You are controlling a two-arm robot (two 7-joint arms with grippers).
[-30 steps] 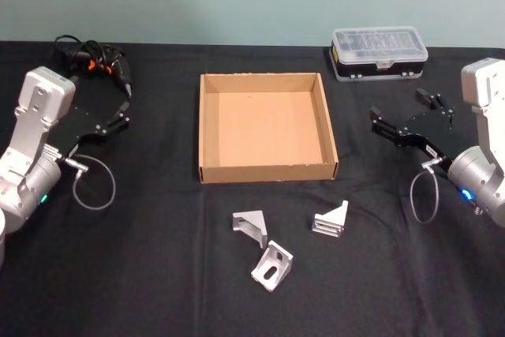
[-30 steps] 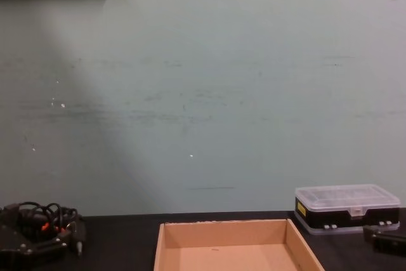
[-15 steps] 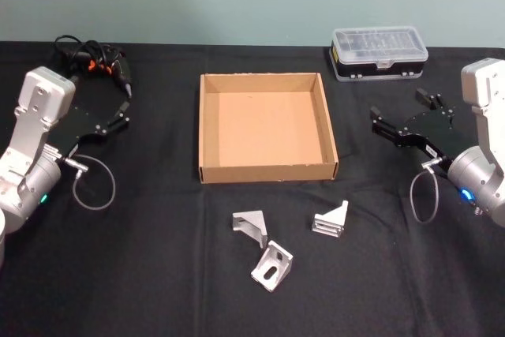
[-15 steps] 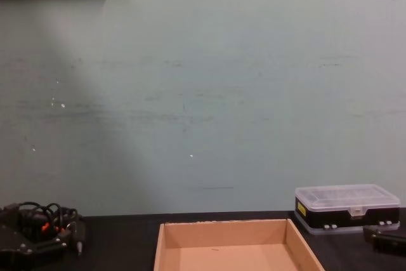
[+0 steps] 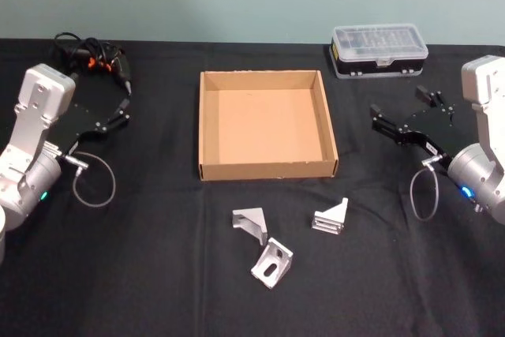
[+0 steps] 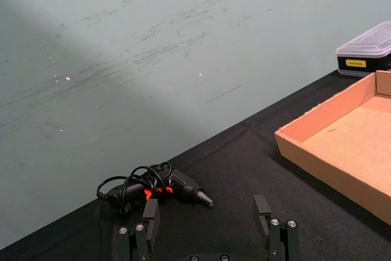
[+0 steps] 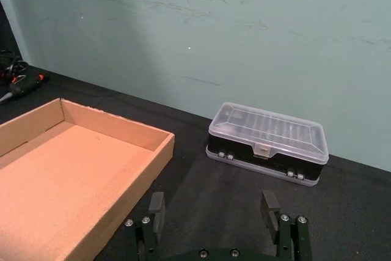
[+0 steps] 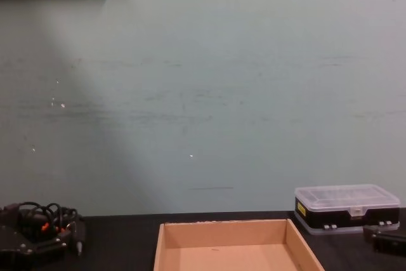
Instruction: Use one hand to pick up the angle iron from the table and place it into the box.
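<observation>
**Mia:** So, how many angle irons can you count?

**Ben:** Three. They all lie on the black table (image 5: pixel 158 290), on the near side of the box (image 5: pixel 268 125). The left angle iron (image 5: pixel 250 225) and the right angle iron (image 5: pixel 331 217) are near the box's front wall. The middle angle iron (image 5: pixel 272 263) is a bit farther from the box. It sits just beside the left one.

**Mia:** How many boxes are there?

**Ben:** One. It is tan cardboard with low walls and no lid.

**Mia:** And the robot's hands?

**Ben:** Two. The left gripper (image 5: pixel 120 112) is up off the table to the left of the box, well apart from it. Its fingers are spread wide with nothing between them. The right gripper (image 5: pixel 396 105) is to the right of the box, a bit closer to it. Its fingers are spread wide too, and they grip nothing. Both are well apart from the three angle irons.

**Mia:** Is there more stuff around the box?

**Ben:** Two more things. One black case with a clear lid (image 5: pixel 379 50) sits past the box's far right corner, and its lid is shut. One black tool with a tangled cord (image 5: pixel 99 61) lies past the box's far left corner, near the left gripper.
</observation>
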